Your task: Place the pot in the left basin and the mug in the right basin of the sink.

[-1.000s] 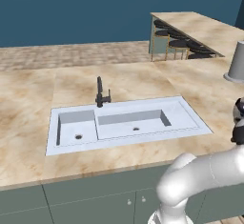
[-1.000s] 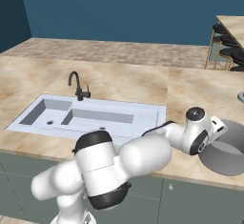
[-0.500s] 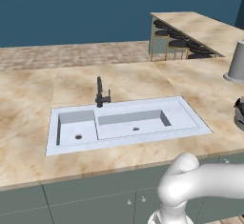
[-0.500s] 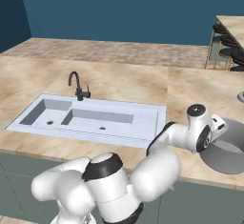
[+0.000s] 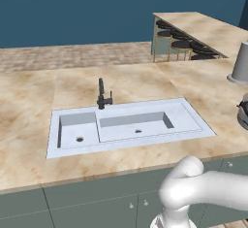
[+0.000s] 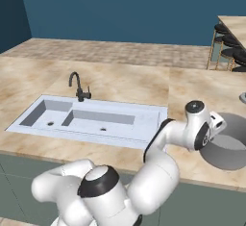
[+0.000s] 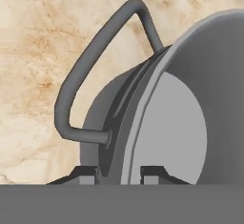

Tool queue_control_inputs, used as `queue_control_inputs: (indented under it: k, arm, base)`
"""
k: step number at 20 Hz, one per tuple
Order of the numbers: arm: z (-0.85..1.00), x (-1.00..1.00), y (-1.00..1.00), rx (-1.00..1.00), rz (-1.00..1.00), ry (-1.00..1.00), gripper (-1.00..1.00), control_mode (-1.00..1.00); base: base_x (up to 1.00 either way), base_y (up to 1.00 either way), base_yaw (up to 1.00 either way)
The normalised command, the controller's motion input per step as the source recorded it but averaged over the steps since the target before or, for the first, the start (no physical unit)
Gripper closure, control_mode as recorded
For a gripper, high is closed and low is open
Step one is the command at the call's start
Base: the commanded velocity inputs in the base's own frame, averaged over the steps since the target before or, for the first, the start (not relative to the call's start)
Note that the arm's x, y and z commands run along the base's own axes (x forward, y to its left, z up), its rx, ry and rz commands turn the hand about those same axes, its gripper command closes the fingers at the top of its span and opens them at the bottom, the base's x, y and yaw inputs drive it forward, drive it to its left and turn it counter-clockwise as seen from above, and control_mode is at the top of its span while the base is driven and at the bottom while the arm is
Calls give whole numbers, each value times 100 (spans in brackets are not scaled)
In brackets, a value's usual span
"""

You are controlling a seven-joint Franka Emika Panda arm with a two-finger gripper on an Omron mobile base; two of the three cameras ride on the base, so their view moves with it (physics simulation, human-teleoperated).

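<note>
Hanging just above the beige marble table (image 6: 120, 90), well to the right of the white double-basin sink (image 6: 144, 124): the large grey metal pot (image 6: 230, 148), upright and open-mouthed, its far edge cut off by the right base view's frame. Showing up close in the hand view: the pot's rim wall (image 7: 143, 123) running edge-on between the two dark fingers (image 7: 86, 174), one tip outside the wall and one inside, with the loop side handle (image 7: 81, 80) arching off the outer face just beside the grip. Closing narrowly on that rim, by the look of it; gripping the pot's wall seems the fair reading, though actual contact of the pads is hidden at the picture's bottom edge. Reaching out low to the right over the table: the white Franka arm, with the gripper (image 6: 216, 136) at the pot's near-left rim.

Waiting well apart to the left: the small squarish left basin (image 6: 41, 114), farthest from the pot, beyond the longer right basin (image 6: 105, 121) and just left of the slim black faucet (image 6: 77, 85). Governing the coming move, by judgement: pot lying directly at the fingers, target lying far leftward, past the whole wider basin. Calling for a further lift clear of the table, then a long carry left. Risking a tilt, being held by one edge only. Mug not being made out from here.
</note>
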Motion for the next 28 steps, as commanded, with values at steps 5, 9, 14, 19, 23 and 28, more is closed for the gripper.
queue_control_inputs:
  k: [5, 9, 14, 19, 23, 28]
  arm:
    - [81, -10, 47, 1, 4, -6, 100, -100]
    - [86, -3, 43, 4, 5, -2, 100, -100]
    - [80, 0, 53, 11, 11, 0, 100, -100]
    - [64, 0, 68, 24, 14, 0, 100, -100]
    - [54, 0, 81, 24, 16, 0, 100, -100]
    - [24, 0, 85, 14, 14, 0, 100, -100]
  base:
    - [0, 0, 0]
    - [0, 0, 0]
    - [0, 0, 0]
    - [0, 0, 0]
    - [0, 0, 0]
    - [0, 0, 0]
